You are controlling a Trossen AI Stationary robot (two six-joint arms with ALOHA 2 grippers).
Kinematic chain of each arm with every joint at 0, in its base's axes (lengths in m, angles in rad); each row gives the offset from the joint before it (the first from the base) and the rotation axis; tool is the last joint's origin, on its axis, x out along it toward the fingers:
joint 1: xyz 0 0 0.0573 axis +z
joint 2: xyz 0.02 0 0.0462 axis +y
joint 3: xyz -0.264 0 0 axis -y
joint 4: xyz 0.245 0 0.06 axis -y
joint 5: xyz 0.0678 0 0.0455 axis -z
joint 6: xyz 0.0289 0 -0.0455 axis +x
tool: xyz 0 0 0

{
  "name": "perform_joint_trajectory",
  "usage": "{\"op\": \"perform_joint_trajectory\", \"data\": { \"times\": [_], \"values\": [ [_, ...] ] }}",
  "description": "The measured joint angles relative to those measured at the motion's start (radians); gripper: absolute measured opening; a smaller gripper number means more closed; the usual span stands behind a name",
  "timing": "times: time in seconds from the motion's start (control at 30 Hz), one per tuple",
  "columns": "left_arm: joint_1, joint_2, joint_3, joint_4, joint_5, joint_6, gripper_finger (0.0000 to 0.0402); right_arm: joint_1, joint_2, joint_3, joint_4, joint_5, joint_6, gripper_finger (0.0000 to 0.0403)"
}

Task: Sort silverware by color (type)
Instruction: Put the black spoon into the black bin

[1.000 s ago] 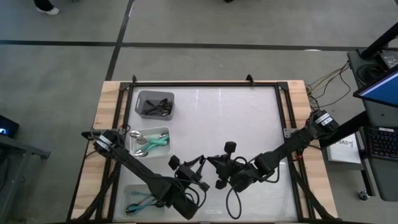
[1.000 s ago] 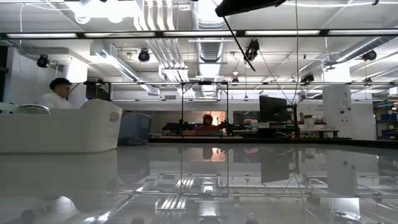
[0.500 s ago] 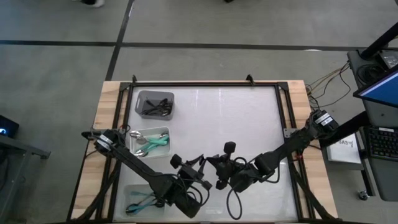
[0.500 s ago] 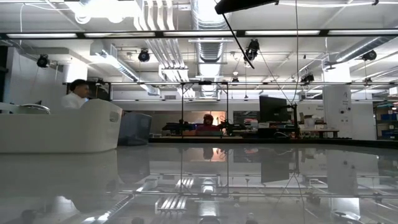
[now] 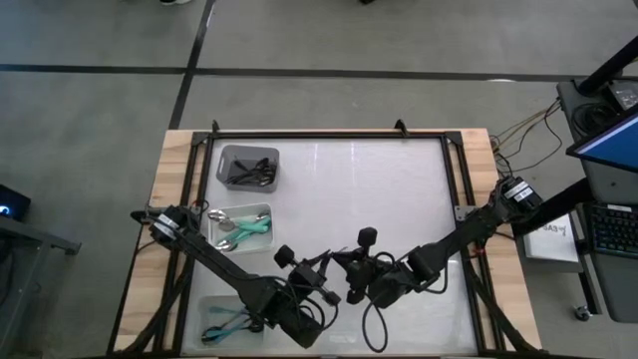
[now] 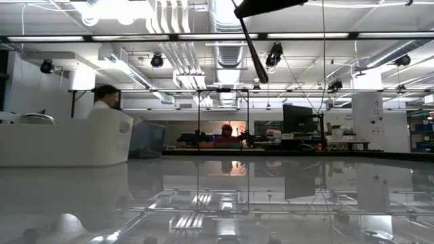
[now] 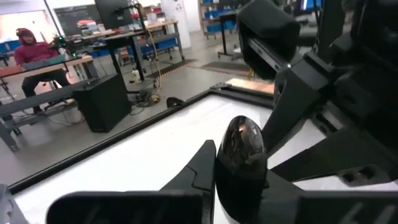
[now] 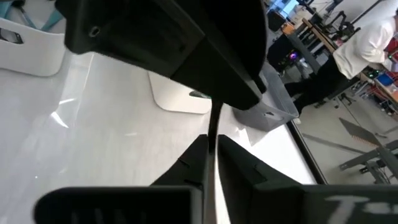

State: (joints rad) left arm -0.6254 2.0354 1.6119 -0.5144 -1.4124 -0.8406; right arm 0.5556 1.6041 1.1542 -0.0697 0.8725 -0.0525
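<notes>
At about 7 o'clock from the table's (image 5: 399, 189) centre, the clear bin (image 5: 204, 307) holds teal-handled spoons (image 5: 221, 321). Both arms meet at 6 o'clock, lifted off the surface. The left gripper (image 7: 241, 186) is clenched on the glossy bowl of a black-bowled spoon (image 7: 242, 155). The right gripper (image 8: 211, 149), just at 3 o'clock of it, is pinched tight on that spoon's thin dark handle, so the spoon is in the air between the two. At 9 o'clock, the white bin (image 5: 261, 209) carries silver-bowled spoons with teal handles (image 5: 239, 227). Farther off, at 10 o'clock, the grey bin (image 5: 231, 153) contains all-black spoons (image 5: 251, 172).
</notes>
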Motion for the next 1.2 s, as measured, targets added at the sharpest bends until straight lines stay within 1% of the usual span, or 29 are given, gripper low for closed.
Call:
{"op": "perform_joint_trajectory", "data": {
  "times": [0.23,0.33,0.43,0.57,0.7,0.8,0.83,0.87,0.93,0.97,1.07,1.13,1.2],
  "values": [
    [0.014,-0.051,-0.002,-0.038,0.041,0.108,0.0002,0.000,-0.034,0.001,-0.082,0.017,0.028,0.0076],
    [0.032,-0.080,-0.002,-0.122,0.043,0.133,0.0001,0.000,-0.053,0.001,-0.157,0.013,0.085,0.0101],
    [0.067,-0.113,-0.002,-0.278,0.083,0.116,0.0001,-0.003,-0.086,0.001,-0.250,0.014,0.181,0.0123],
    [0.148,-0.165,-0.002,-0.545,0.179,0.002,0.0001,-0.021,-0.127,0.001,-0.411,0.004,0.366,0.0140],
    [0.245,-0.187,-0.002,-0.844,0.269,-0.057,0.0001,-0.053,-0.161,0.001,-0.552,-0.053,0.488,0.0145],
    [0.325,-0.205,-0.006,-1.055,0.306,-0.061,0.0001,-0.080,-0.162,0.000,-0.618,-0.088,0.529,0.0143],
    [0.355,-0.214,-0.016,-1.062,0.306,-0.043,0.0000,-0.091,-0.162,0.000,-0.634,-0.100,0.532,0.0141],
    [0.386,-0.235,-0.039,-1.037,0.313,0.026,0.0000,-0.103,-0.162,0.000,-0.641,-0.111,0.531,0.0139],
    [0.453,-0.281,-0.092,-0.980,0.360,0.161,0.0000,-0.129,-0.158,-0.002,-0.642,-0.129,0.525,0.0135],
    [0.490,-0.308,-0.117,-0.961,0.365,0.202,0.0000,-0.142,-0.157,-0.005,-0.647,-0.140,0.518,0.0133],
    [0.610,-0.384,-0.219,-0.973,0.386,0.248,0.0000,-0.186,-0.152,-0.016,-0.659,-0.148,0.508,0.0129],
    [0.692,-0.440,-0.293,-0.942,0.404,0.258,0.0000,-0.216,-0.152,-0.031,-0.658,-0.149,0.489,0.0128],
    [0.774,-0.501,-0.374,-0.908,0.468,0.287,0.0000,-0.248,-0.152,-0.048,-0.657,-0.150,0.475,0.0128]
  ]
}}
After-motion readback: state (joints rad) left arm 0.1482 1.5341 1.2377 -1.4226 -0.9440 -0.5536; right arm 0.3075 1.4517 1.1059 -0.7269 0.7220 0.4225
